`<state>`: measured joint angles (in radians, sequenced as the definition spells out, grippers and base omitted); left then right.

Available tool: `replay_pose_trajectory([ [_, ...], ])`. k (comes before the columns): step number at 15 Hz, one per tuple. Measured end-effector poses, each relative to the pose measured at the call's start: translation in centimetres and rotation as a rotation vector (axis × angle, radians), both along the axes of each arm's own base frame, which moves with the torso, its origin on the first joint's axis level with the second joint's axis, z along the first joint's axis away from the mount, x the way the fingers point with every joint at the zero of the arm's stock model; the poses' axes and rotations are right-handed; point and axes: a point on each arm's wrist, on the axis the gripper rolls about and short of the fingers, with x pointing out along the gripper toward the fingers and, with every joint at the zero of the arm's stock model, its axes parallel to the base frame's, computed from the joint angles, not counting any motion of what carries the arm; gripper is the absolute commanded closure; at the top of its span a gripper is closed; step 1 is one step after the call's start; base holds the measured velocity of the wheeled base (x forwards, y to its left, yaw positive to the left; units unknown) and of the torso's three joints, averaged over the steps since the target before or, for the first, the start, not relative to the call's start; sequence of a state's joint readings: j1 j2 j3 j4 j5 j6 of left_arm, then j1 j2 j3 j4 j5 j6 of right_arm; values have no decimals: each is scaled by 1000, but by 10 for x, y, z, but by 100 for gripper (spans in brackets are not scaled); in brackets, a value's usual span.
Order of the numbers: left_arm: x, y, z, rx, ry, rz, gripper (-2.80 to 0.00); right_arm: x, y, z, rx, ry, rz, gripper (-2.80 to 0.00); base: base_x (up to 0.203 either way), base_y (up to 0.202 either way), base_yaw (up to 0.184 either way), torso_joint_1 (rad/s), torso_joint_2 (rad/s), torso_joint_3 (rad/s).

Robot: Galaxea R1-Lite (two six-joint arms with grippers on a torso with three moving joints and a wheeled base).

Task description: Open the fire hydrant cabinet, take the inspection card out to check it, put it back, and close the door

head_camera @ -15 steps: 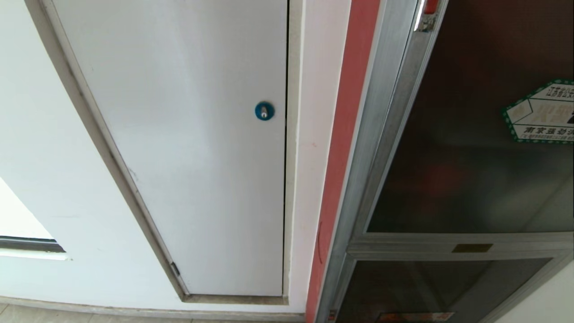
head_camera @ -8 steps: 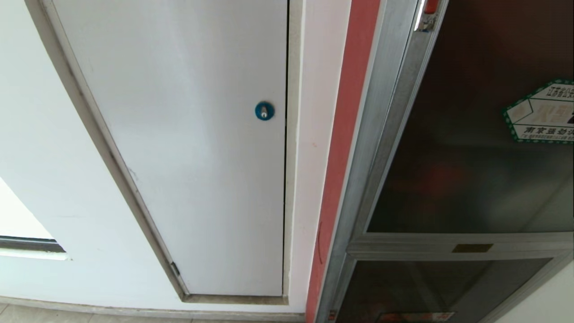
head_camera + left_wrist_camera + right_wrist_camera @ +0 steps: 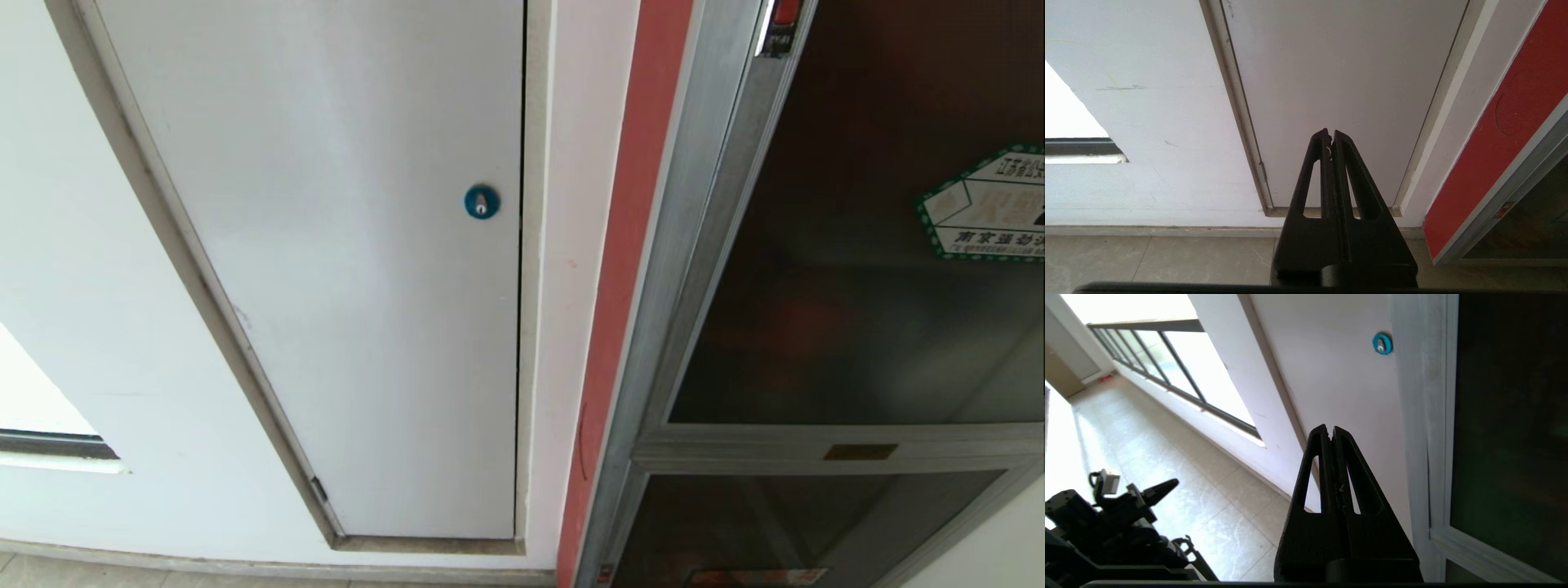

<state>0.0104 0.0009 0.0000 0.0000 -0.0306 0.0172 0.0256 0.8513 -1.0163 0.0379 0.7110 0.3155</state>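
Observation:
The fire hydrant cabinet stands at the right, with a red side and a silver frame. Its door is a dark glass pane and sits shut, with a green-bordered hexagonal sticker on it and a red latch tab at the top. The inspection card is hidden. My right gripper is shut and empty, raised beside the door and its silver frame. My left gripper is shut and empty, low before the white panel. Neither arm shows in the head view.
A white panel with a round blue lock fills the wall left of the cabinet. Below the door are a brass plate and a smaller glass panel. Tiled floor and a window railing lie to the left.
The head view holds still. Only the metal bracket under the red latch tab looks darker now.

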Motion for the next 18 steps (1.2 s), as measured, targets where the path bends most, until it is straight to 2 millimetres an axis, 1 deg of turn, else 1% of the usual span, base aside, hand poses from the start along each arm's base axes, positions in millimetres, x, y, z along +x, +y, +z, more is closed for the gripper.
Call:
replay_pose_trajectory([
  [3, 0, 0, 0, -1, 0, 0, 0, 25, 6, 18, 3, 14, 74, 0, 0, 0, 0, 0, 0, 0],
  [9, 0, 0, 0, 0, 0, 0, 0, 66, 16, 39, 24, 29, 122, 0, 0, 0, 0, 0, 0, 0],
  [13, 0, 0, 0, -1, 0, 0, 0, 87, 22, 49, 26, 20, 137, 0, 0, 0, 0, 0, 0, 0],
  [18, 0, 0, 0, 0, 0, 0, 0, 111, 33, 54, 34, 18, 104, 0, 0, 0, 0, 0, 0, 0],
])
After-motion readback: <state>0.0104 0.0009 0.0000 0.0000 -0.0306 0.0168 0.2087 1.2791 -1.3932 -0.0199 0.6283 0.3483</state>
